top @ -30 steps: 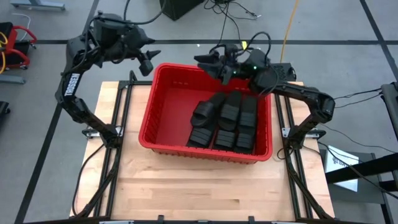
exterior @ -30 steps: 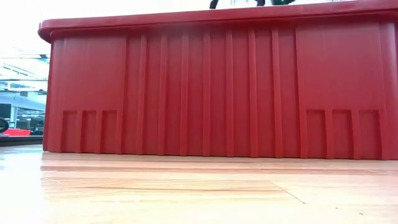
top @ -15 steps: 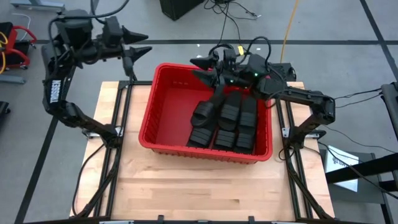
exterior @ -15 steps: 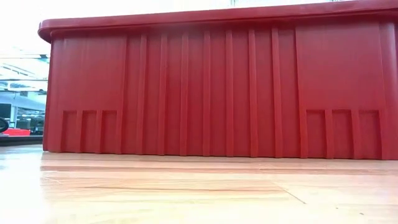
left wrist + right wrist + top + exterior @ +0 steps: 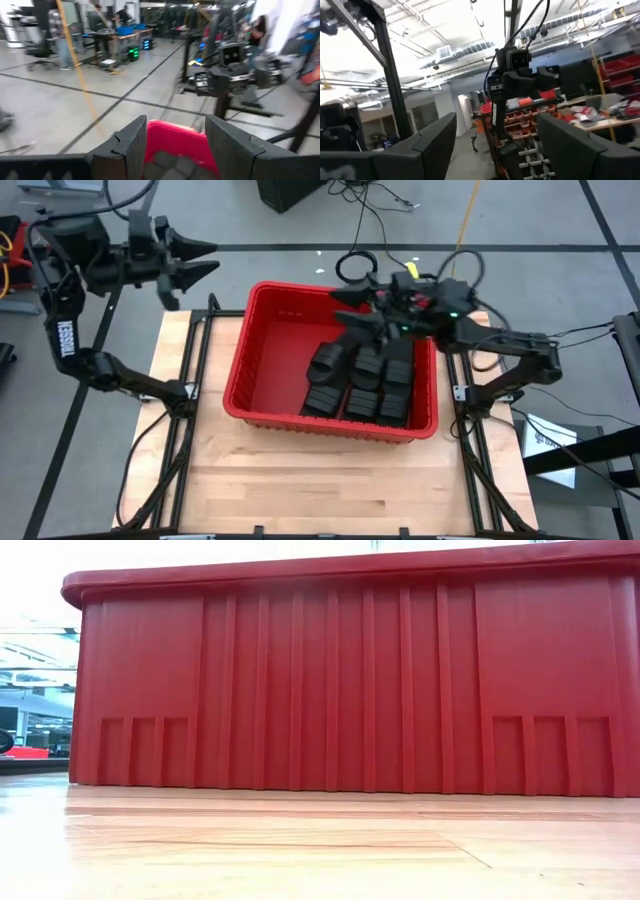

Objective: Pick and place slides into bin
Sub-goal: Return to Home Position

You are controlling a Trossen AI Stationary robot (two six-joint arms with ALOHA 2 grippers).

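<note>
The red bin (image 5: 272, 360) stands on the wooden table; in the low view its near wall (image 5: 350, 680) fills the picture. Several black slides (image 5: 365, 377) lie side by side on the bin's floor, in its right half. My left gripper (image 5: 205, 260) hangs open and level, high beyond the table's far left corner, pointing toward the bin (image 5: 172, 137). My right gripper (image 5: 345, 308) stands open above the bin's far right part, tipped upward, with nothing between its fingers (image 5: 435, 137).
Bare wooden tabletop (image 5: 320, 480) lies in front of the bin. Black frame rails (image 5: 185, 420) run along both table sides. Cables (image 5: 400, 200) and floor lie beyond the far edge. The bin's left half holds no slides.
My left gripper has risen and drawn away from the bin toward the far left, rolling as it went. My right gripper has lifted and pulled back toward the table's right edge above the bin. Both have stayed open. The slides have not moved.
</note>
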